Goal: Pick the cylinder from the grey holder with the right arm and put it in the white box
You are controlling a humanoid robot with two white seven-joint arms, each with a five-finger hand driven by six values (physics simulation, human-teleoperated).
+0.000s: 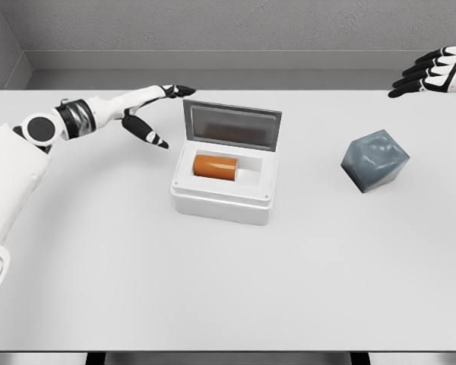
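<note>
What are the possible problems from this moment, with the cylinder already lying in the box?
1. The left hand hovers open near the raised lid of the white box; a careless move may knock the lid or shift the box.
2. The orange cylinder lies to one side, so it may roll if the box is bumped.

The left arm [30,144] is clad in smooth white shells, bulky near the shoulder and slimmer toward the wrist. At its elbow sits a round white joint cap with a dark disc in the centre, and just beyond it a dark band with silvery metallic parts. The left hand [148,114] has white finger segments ending in black tips. The right hand [435,71] matches it: white knuckle plates over black fingers, with black gaps between the segments.
</note>
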